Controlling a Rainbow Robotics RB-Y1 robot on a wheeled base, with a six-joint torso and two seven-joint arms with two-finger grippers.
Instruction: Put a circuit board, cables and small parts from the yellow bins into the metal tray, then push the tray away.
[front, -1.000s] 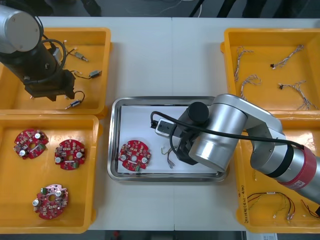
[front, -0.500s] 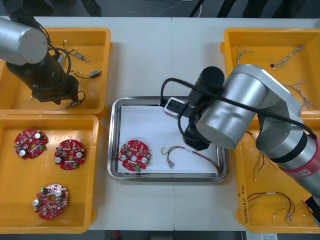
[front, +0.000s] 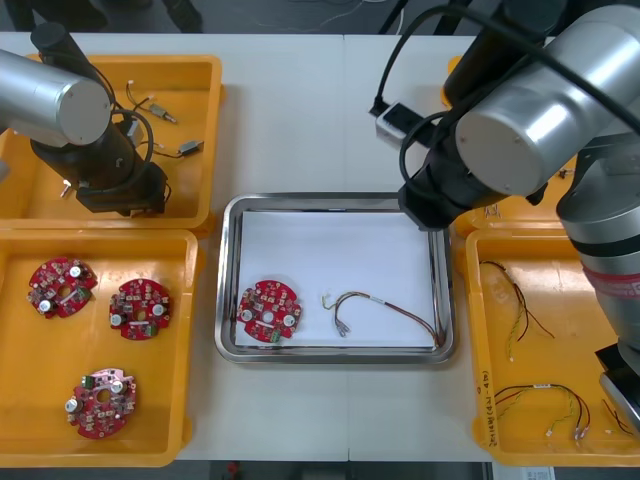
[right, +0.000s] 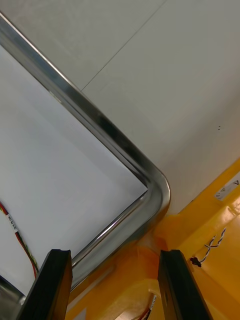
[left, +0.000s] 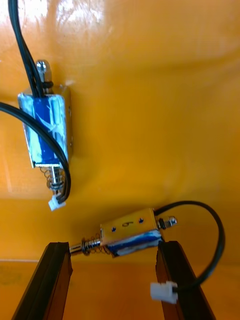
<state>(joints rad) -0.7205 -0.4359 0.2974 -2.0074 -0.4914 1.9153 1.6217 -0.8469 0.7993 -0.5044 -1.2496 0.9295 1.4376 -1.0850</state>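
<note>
The metal tray (front: 229, 275), white inside, holds a red circuit board (front: 268, 311) and a red and yellow cable (front: 385, 305). My right arm (front: 500, 130) hangs over the tray's far right corner (right: 152, 182). There the right gripper (right: 115, 255) is open with nothing between its fingers. My left arm (front: 110, 175) reaches into the far left yellow bin (front: 205, 110). The left gripper (left: 112, 247) is open low over the bin floor, its fingers on either side of a small metal part (left: 131, 231) with a black lead. A second small metal part (left: 47, 130) lies beyond it.
The near left bin (front: 190, 340) holds three circuit boards (front: 139, 308). More small metal parts (front: 190, 147) lie in the far left bin. Red and yellow cables (front: 545, 400) lie in the near right bin (front: 478, 400). The right arm covers much of the far right bin (front: 455, 75).
My right arm has risen from the tray and swung to its far right corner, leaving the red and yellow cable lying inside. The left arm has shifted slightly right within its bin.
</note>
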